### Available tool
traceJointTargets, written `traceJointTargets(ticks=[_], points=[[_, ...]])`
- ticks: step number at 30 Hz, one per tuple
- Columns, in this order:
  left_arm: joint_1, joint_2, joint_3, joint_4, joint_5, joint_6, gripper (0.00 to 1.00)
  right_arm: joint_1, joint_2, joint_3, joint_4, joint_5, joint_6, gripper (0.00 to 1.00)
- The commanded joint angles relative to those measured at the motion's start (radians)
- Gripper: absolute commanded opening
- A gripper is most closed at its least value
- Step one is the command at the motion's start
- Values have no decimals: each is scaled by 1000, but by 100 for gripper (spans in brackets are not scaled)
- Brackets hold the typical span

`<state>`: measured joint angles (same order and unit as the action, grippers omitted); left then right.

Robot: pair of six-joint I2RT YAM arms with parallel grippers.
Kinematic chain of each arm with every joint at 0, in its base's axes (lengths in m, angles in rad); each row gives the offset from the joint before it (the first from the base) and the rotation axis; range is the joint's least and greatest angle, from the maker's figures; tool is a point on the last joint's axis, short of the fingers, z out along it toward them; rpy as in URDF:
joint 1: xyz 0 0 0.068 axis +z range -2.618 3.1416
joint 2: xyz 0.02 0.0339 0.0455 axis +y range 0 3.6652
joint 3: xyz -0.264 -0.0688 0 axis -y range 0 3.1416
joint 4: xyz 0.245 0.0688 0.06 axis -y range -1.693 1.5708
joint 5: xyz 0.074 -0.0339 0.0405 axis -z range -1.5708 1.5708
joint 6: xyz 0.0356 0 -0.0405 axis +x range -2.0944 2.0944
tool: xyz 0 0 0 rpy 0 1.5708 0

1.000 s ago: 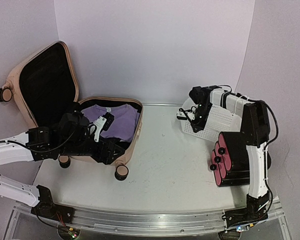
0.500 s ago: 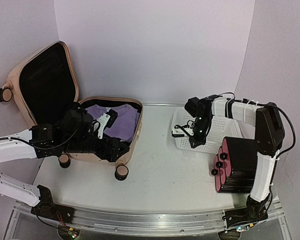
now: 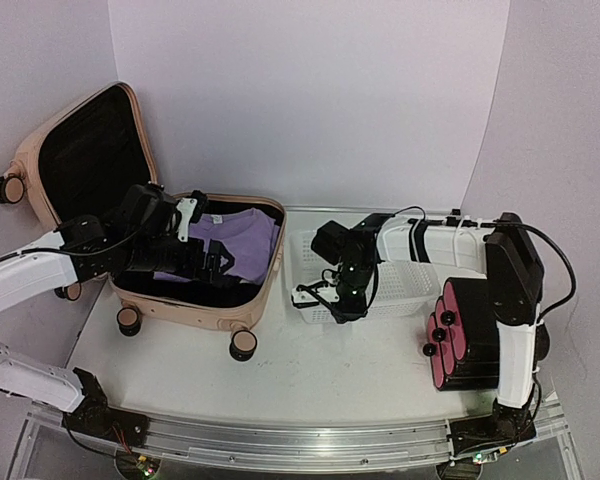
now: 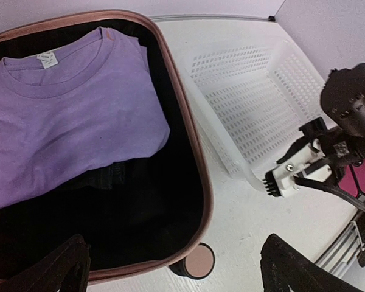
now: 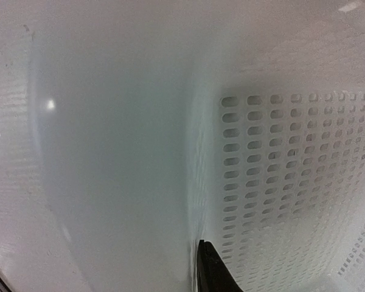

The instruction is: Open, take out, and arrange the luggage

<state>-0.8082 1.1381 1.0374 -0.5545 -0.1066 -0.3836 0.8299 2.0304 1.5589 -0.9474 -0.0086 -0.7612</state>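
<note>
1. The left gripper (image 4: 174, 255) hangs above the near part of the open luggage (image 3: 252, 290). Its two dark fingers (image 4: 58, 271) stand wide apart and there is nothing between them.
2. Directly below this gripper there is the black lining and the pink rim of the lower shell, with one wheel (image 4: 191, 263) at the near corner.
3. Deeper in the same shell lies a folded purple T-shirt (image 4: 67, 121) with its collar toward the back. Some dark clothes (image 4: 112, 179) lie partly under its near edge.
4. The right gripper (image 3: 318, 298) is at the near left corner of the white mesh basket (image 3: 405, 303), touching its rim. I cannot tell whether the jaws pinch the rim or are loose around it. The right wrist view shows only the mesh wall very close and one dark fingertip.
5. The basket stands just beside the right side of the luggage, near but apart from it.
6. The luggage lies on the left part of the table (image 3: 310, 375). Its lid (image 3: 90, 160) stands up, tilted back toward the left wall.
7. A black block with pink round ends (image 3: 468, 335) stands at the right, beside the right arm.
</note>
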Motion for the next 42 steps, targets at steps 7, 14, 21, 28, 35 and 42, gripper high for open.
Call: traceJointTargets(ticks=[7, 14, 21, 28, 35, 42], points=[[126, 149, 175, -86, -7, 130, 98, 25, 22, 64, 27, 6, 243, 28], [127, 193, 182, -63, 46, 109, 96, 44, 74, 94, 99, 93, 390, 22], [128, 166, 132, -35, 60, 109, 96, 46, 99, 114, 142, 134, 397, 34], [128, 161, 91, 48, -37, 346, 100, 45, -91, 18, 163, 134, 508, 96], [138, 127, -42, 325, 102, 1037, 97, 45, -343, -140, 203, 17, 729, 98], [197, 366, 152, 122, 219, 1466, 80, 45, -529, -251, 133, -68, 882, 98]])
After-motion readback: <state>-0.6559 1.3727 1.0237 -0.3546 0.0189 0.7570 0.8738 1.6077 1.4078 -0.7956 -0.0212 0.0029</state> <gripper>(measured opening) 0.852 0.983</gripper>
